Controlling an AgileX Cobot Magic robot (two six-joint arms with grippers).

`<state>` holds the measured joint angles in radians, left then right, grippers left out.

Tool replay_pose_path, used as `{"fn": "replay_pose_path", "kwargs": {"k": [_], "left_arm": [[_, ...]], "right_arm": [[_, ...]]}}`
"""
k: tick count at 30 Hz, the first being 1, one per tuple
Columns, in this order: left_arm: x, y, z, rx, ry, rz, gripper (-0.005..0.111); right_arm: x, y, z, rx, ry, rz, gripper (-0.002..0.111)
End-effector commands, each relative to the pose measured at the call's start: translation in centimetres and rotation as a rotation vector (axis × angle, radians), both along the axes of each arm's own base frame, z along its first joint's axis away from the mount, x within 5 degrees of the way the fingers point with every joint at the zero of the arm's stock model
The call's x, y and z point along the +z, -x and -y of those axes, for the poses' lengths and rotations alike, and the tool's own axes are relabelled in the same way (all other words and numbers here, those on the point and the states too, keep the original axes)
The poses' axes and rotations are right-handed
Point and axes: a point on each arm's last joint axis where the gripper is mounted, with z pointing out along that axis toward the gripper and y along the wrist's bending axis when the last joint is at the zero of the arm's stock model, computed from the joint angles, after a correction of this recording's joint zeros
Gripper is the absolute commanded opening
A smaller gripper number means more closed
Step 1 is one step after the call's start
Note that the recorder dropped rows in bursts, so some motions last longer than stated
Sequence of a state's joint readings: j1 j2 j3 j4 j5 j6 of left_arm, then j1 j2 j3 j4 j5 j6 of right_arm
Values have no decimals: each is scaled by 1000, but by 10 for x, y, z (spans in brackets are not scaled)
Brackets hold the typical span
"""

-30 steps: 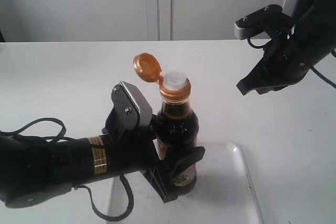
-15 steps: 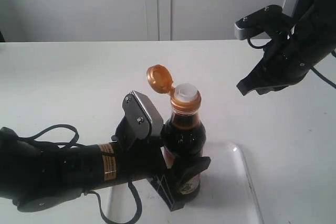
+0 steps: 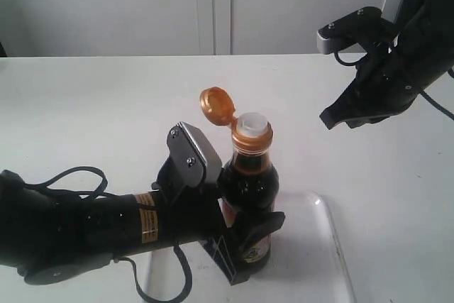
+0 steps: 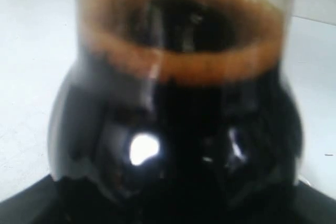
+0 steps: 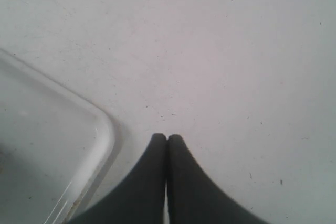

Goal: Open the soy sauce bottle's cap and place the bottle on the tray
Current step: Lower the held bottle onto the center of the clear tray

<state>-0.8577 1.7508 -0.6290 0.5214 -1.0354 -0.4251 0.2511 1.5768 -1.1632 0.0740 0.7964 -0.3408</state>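
Black left pincer [image 3: 245, 240] clamped around the soy sauce bottle [image 3: 248, 179]: cap open, set-down nearly finished.
Glossy dark glass, round-shouldered and narrow-necked, stands upright in the jaws over the tray [image 3: 330, 226]; whether its base touches I cannot tell. The ribbed golden cap [image 3: 217, 103] is flipped back on its hinge, baring a white spout [image 3: 253, 126]. The tray is clear, low-rimmed and round-cornered, on a matte white table [image 3: 85, 97]. Left, I judge: letting go. The right pincer [image 5: 167, 142], tips pressed together, hangs well apart.

Translucent rectangular low-rimmed tray [image 3: 312, 253]: flat on white worktop [image 3: 85, 104]. Small clear glass soy sauce bottle [image 3: 248, 182], dark liquid: upright over tray. Golden-orange ribbed flip-top cap [image 3: 217, 103]: hinged open.
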Motion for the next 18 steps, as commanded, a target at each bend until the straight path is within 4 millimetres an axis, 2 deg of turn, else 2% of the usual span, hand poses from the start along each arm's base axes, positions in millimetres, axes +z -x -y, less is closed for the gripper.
{"fn": "replay_pose_path", "kwargs": {"k": [1, 2, 4, 8, 10, 18], "left_arm": [[10, 4, 4, -51, 48, 32, 16], [10, 4, 4, -61, 44, 36, 22], [9, 6, 5, -89, 34, 48, 43], [9, 7, 5, -91, 32, 49, 92], [9, 7, 5, -91, 32, 49, 106], [10, 7, 5, -94, 29, 63, 105]], "right_arm": [[2, 2, 1, -8, -7, 1, 0], [2, 2, 1, -8, -7, 1, 0], [2, 2, 1, -8, -7, 1, 0], [3, 1, 1, -8, -7, 3, 0], [3, 1, 1, -8, -7, 3, 0], [2, 2, 1, -8, -6, -1, 0]]}}
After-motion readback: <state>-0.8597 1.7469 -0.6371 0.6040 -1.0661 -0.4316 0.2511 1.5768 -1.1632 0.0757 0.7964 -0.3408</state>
